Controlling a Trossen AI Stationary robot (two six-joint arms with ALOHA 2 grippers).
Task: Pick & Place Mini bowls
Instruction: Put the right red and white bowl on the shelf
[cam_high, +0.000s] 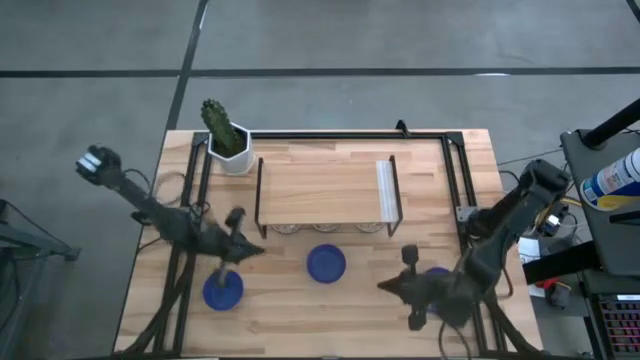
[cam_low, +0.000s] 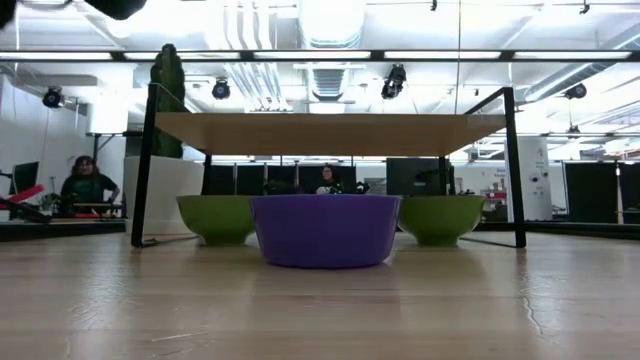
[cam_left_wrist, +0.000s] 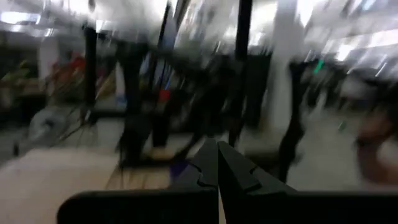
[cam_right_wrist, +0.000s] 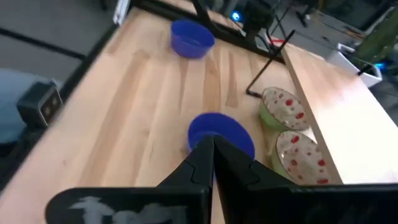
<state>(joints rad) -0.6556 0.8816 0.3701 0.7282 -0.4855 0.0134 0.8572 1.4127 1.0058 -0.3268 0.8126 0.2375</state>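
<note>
From above, my left gripper (cam_high: 236, 222) hangs over the left front of the pale wooden table (cam_high: 300, 315), just behind a solid deep blue mini bowl (cam_high: 223, 290) near the front left corner. Its wrist view shows the two dark fingers (cam_left_wrist: 205, 163) pressed together with nothing between them. Behind it, at the back left corner, stands a green cactus in a white hexagonal pot (cam_high: 227, 138).

In the middle I see a second blue mini bowl (cam_high: 326, 263) sitting alone on the bare wood, just in front of the black-framed wooden shelf (cam_high: 320, 185). Under that shelf's front edge sit three green-sided mini bowls with white, red-speckled insides (cam_right_wrist: 283, 107), side by side, touching or nearly so.

Further right, my right gripper (cam_high: 409, 258) hovers over the front right area, fingers (cam_right_wrist: 205, 155) closed flat against each other and holding nothing. A third blue bowl (cam_high: 438, 273) peeks out beside that arm, mostly hidden.
</note>
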